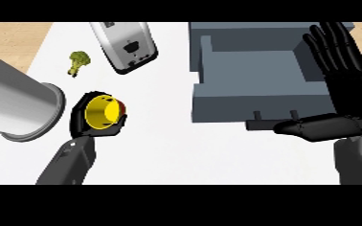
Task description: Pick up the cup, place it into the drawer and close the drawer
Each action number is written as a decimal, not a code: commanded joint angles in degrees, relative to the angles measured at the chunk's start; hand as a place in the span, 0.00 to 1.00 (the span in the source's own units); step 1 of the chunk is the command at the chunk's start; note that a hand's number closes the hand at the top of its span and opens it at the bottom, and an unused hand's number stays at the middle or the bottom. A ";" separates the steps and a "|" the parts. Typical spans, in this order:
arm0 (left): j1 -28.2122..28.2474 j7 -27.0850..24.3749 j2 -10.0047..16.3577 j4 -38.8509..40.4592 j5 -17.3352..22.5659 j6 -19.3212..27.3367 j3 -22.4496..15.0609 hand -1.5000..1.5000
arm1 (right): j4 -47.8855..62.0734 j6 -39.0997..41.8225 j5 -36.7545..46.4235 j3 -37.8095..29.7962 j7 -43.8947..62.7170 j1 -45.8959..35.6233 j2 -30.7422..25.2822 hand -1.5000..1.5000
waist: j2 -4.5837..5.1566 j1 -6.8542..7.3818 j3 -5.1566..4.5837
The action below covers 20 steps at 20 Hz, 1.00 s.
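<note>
Two hands show: the left hand [90, 130] is curled round the yellow cup [102, 111], over the white surface [176, 146] and well apart from the open grey drawer [247, 98]. The right hand [344, 96] rests open, fingers straight, at the drawer's right side. A toaster [126, 45], broccoli [78, 62] and a steel pot [25, 105] lie nearby.
</note>
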 commanded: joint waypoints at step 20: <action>-24.83 34.64 -8.73 -27.41 3.72 10.45 -17.88 1.00 | 3.39 0.44 1.07 -1.86 -3.49 0.85 -0.54 0.00 | -0.56 0.79 0.22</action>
